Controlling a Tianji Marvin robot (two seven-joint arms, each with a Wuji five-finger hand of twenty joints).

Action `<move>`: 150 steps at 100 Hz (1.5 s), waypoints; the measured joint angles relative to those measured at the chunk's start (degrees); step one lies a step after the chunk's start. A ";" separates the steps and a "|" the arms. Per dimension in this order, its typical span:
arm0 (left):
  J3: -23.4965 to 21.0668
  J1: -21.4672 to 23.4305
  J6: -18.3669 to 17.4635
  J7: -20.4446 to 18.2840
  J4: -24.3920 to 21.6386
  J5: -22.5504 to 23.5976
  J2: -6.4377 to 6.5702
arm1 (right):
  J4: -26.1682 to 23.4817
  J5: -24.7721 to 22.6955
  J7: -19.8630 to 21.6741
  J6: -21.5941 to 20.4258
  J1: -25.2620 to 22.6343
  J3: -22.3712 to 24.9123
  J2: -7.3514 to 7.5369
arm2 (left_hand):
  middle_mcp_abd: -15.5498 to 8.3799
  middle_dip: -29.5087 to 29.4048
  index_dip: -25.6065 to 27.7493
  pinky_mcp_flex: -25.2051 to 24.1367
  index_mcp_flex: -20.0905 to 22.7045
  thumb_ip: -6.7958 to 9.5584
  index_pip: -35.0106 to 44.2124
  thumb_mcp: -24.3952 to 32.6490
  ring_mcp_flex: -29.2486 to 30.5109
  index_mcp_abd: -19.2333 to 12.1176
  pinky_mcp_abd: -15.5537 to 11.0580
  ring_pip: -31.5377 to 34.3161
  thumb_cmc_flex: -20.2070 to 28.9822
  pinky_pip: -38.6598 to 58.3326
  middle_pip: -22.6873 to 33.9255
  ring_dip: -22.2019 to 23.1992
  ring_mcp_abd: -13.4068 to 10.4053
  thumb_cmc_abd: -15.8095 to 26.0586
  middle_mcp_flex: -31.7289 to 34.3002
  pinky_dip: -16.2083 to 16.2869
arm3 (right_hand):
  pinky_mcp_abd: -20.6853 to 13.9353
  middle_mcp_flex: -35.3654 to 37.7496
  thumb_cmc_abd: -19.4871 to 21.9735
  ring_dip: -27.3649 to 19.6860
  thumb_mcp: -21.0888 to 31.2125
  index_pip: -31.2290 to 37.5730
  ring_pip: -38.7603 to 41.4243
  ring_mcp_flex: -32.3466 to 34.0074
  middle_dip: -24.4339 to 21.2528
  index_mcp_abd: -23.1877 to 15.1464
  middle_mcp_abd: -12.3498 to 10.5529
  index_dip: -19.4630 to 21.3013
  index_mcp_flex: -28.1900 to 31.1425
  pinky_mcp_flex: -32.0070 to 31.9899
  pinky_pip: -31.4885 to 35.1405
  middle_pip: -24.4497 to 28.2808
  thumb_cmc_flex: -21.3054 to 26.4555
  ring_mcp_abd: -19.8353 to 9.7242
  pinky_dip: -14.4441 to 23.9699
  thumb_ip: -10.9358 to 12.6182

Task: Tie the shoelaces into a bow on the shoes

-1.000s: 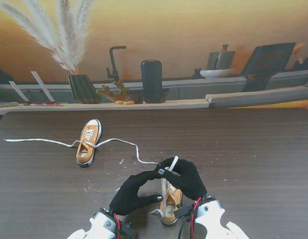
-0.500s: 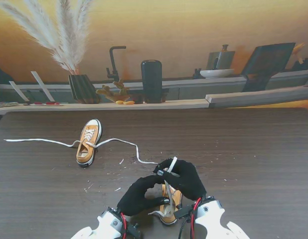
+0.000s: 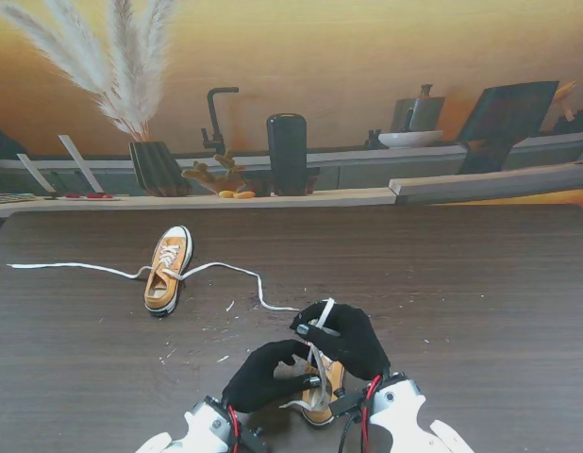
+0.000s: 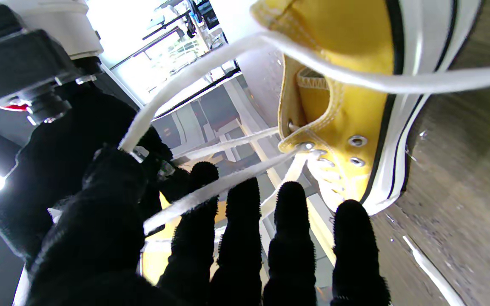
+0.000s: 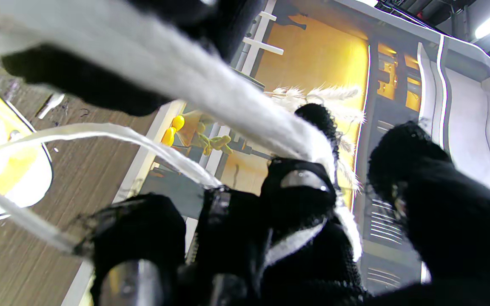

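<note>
Near yellow canvas sneaker with white sole [image 3: 322,401] lies close to me between both wrists; black-gloved right hand [image 3: 346,338] is closed on its flat white shoelace [image 3: 322,321], holding one strand raised above the shoe. Over the last second the black-gloved left hand [image 3: 265,376] has slid right toward the shoe; a strand lies across its partly curled fingers [image 4: 245,221]; a firm pinch cannot be confirmed. Judgement: still forming the first crossing, no bow yet; second yellow sneaker [image 3: 168,270] lies farther left, laces splayed untied.

Left hand [image 3: 264,377] now farther right, closer against the near shoe [image 3: 322,389].
</note>
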 measured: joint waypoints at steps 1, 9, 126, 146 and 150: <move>-0.03 0.05 0.00 -0.04 -0.05 -0.17 0.00 | 0.00 0.00 0.00 0.01 0.00 0.00 0.00 | 0.00 0.28 0.01 0.01 0.00 0.02 0.45 0.00 0.00 0.00 0.00 0.17 0.00 0.09 0.01 0.02 0.00 0.00 0.28 0.00 | 0.00 0.00 0.00 0.00 0.00 0.02 0.00 0.00 0.00 0.00 0.00 0.00 0.00 0.00 0.00 0.00 0.00 0.00 0.00 0.00; -0.14 0.28 -0.19 -1.06 -0.26 -2.94 0.08 | 0.01 0.08 0.00 0.10 0.03 -0.02 0.00 | 0.00 0.50 0.07 0.04 0.85 0.48 2.22 0.00 0.00 -0.03 0.00 1.02 1.41 0.70 0.38 0.50 0.00 0.00 0.34 0.00 | 0.00 0.00 0.00 0.00 0.00 0.05 0.00 0.00 0.00 0.00 0.00 0.00 -0.01 0.00 0.00 0.00 0.00 0.00 0.00 0.00; -1.75 3.82 10.05 -8.26 -6.12 -16.13 0.93 | 0.55 0.88 0.21 0.73 0.55 -1.03 -0.01 | 5.56 2.01 14.01 0.18 16.32 4.89 16.74 0.52 1.32 -1.11 0.07 2.91 2.21 4.30 2.28 0.58 4.09 9.12 5.97 0.00 | 0.00 0.00 -0.01 0.00 0.00 0.11 0.00 0.00 0.00 0.00 0.00 -0.03 -0.04 0.00 0.00 -0.01 0.00 0.00 -0.10 -0.34; -2.20 4.61 13.67 -10.06 -7.62 -23.18 0.60 | 0.58 1.06 0.55 0.75 0.60 -1.05 -0.01 | 6.44 1.20 9.20 -0.03 17.54 4.23 13.74 0.34 0.98 1.53 0.10 2.91 4.30 4.43 1.48 0.58 5.27 9.78 5.99 -0.01 | 0.00 0.00 -0.01 0.00 0.00 0.12 0.00 0.00 0.00 0.00 0.00 -0.07 -0.04 0.00 0.00 -0.01 0.00 0.00 -0.14 -0.34; -2.19 4.64 13.72 -9.95 -7.65 -22.30 0.52 | 0.59 1.07 0.57 0.75 0.61 -1.05 0.00 | 6.44 0.77 5.93 -0.21 17.55 3.68 9.71 0.33 0.98 1.67 0.10 2.91 5.24 4.43 1.47 0.58 5.27 10.22 5.99 -0.26 | 0.00 0.00 -0.01 0.00 0.00 0.12 0.00 0.00 0.00 0.00 0.00 -0.07 -0.04 0.00 0.00 -0.01 0.00 0.00 -0.18 -0.34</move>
